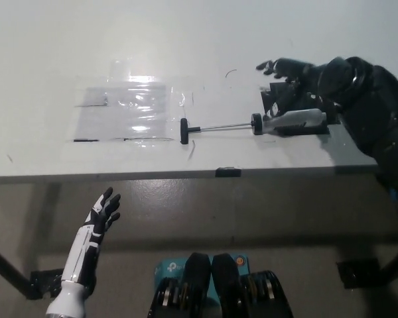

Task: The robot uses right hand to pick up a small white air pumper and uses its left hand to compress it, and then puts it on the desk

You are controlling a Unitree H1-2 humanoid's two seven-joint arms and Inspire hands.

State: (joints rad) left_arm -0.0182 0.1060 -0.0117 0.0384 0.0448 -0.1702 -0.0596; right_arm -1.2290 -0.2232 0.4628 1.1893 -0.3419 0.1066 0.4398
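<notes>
The small white air pumper (293,120) lies on the white desk (186,40), its thin metal rod drawn out leftward to a black T-handle (184,130). Its body rests on a black base plate (273,101). My black right hand (293,78) hovers open just above the pumper's body, fingers spread and reaching left, holding nothing. Low at the lower left, in front of the desk edge, my white left hand (101,213) hangs open with fingers apart.
A clear plastic sheet (129,112) lies flat on the desk left of the handle. A small black clip (227,172) sits on the desk's front edge. Below the desk, a teal box (169,270) stands on the floor.
</notes>
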